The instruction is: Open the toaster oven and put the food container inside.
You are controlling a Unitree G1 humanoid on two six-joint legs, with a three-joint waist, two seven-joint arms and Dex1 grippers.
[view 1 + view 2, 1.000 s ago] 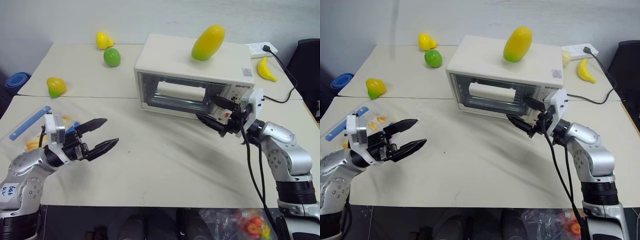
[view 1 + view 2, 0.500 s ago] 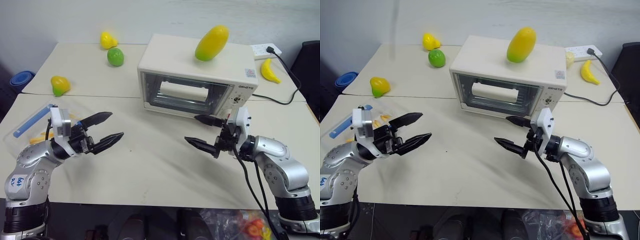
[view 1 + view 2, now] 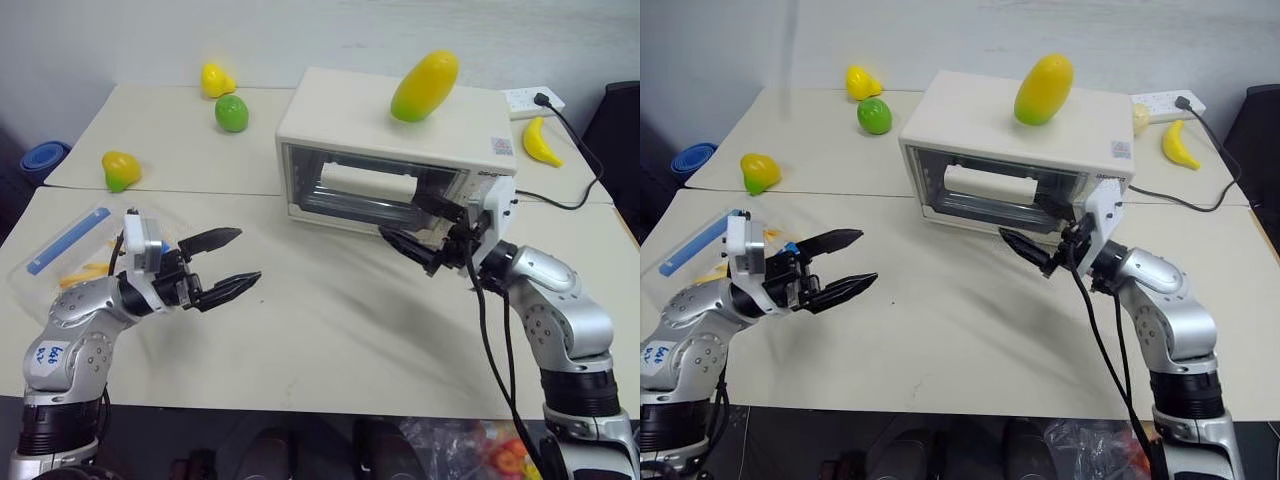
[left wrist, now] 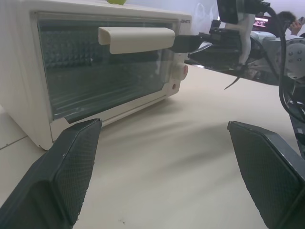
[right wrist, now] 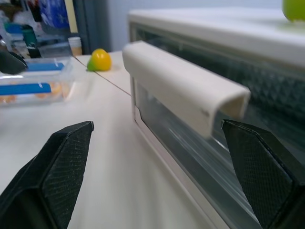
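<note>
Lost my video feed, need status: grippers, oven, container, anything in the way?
Both grippers open: right gripper at toaster oven door, left gripper over table. Door shut. Food container behind left arm. Nothing blocking.

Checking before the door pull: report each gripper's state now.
Left gripper: open, holding nothing.
Right gripper: open, holding nothing, close to the toaster oven door.

Even, bright overhead light; soft arm shadows on desk (image 3: 330,330) before toaster oven (image 3: 395,150); near fingertips blurred in wrist views.
</note>
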